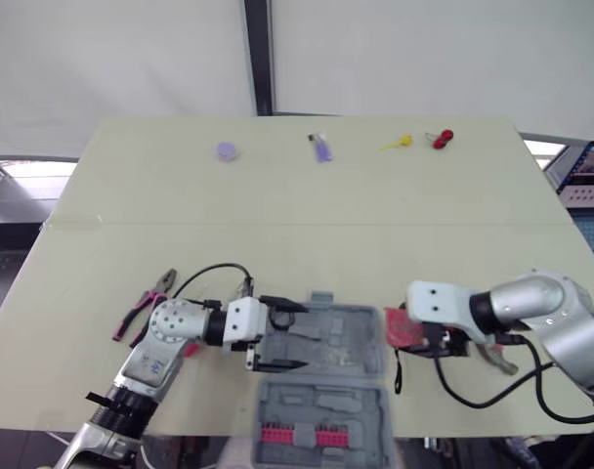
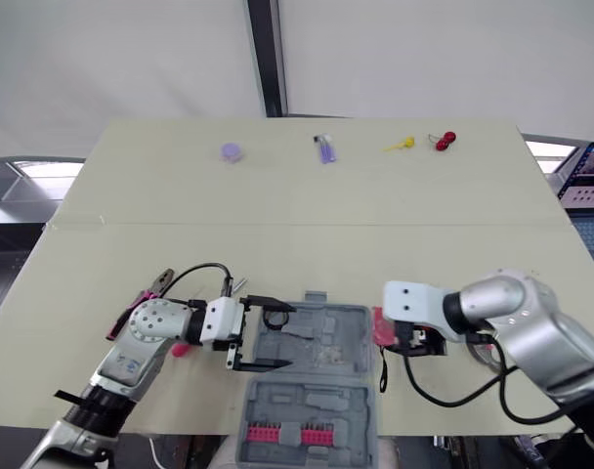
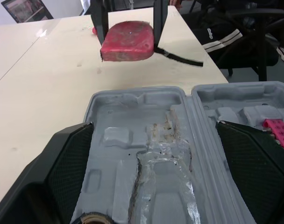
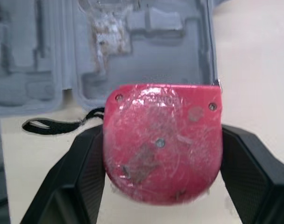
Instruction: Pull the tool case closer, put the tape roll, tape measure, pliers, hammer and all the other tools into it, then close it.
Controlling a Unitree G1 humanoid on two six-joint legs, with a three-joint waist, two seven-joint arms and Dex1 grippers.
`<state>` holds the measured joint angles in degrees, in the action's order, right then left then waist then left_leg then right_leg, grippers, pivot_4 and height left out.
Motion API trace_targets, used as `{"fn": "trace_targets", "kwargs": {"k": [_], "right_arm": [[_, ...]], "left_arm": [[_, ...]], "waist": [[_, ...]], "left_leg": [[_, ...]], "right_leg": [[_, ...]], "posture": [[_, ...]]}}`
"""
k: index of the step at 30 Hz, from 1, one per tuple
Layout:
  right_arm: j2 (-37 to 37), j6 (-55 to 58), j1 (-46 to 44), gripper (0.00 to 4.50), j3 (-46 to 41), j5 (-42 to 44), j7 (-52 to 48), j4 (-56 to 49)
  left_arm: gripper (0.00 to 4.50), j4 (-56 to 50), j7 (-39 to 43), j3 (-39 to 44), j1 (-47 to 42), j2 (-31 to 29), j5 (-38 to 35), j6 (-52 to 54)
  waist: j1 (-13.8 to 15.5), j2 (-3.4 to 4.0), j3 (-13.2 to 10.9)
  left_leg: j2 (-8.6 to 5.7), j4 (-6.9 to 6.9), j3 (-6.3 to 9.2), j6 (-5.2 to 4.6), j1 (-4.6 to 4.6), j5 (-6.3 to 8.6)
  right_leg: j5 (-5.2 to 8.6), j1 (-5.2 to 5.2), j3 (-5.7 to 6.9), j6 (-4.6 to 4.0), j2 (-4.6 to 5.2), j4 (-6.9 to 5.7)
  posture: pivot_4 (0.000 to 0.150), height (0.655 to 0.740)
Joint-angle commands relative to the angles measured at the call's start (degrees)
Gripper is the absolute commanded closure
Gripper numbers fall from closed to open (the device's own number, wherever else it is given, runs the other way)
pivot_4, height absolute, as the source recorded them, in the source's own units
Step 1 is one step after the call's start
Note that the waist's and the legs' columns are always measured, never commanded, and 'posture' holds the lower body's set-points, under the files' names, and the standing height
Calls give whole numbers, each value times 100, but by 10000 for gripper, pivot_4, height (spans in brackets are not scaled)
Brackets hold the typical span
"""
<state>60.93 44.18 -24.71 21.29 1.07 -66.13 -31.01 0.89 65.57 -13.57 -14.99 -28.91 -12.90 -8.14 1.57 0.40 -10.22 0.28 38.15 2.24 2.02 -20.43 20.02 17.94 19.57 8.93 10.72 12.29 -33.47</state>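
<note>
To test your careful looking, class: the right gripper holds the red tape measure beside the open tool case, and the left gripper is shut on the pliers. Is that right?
Not quite. The left gripper is open, over the tool case; the pliers lie on the table beside that arm, as the left eye view shows. The rest holds.

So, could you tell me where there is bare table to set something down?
The broad middle band of the table is bare, between the small items along the far edge and the case. The near edge is crowded: pliers, left gripper open over the case, right gripper holding the tape measure beside it.
</note>
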Motion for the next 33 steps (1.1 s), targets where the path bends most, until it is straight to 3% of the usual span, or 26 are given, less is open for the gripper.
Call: {"fn": "trace_targets", "kwargs": {"k": [1, 10, 33], "right_arm": [[-315, 570, -692, 15453, 1066, -946, 174, -228], [-1028, 1227, -1783, 15453, 2447, -1808, 53, 72], [-1567, 1107, -1899, 15453, 2920, -2163, 9, 268]], "left_arm": [[0, 34, -102, 129, -19, 10, 9, -198], [0, 320, -155, 302, 145, 58, -60, -534], [0, 325, -293, 306, 197, 171, -49, -808]], "waist": [[-27, 0, -1], [-38, 0, 0], [-170, 0, 0]], "left_leg": [[0, 1, 0, 0, -5, 0], [-1, 0, 0, 1, -6, -1], [-1, -3, 0, 2, -5, -1]], "right_leg": [[0, 5, -1, 0, 0, -1], [0, 13, -1, 0, 0, -9], [0, 17, -2, 0, 0, -14]], "posture": [[1500, 7400], [1500, 7400], [1500, 7400]]}}
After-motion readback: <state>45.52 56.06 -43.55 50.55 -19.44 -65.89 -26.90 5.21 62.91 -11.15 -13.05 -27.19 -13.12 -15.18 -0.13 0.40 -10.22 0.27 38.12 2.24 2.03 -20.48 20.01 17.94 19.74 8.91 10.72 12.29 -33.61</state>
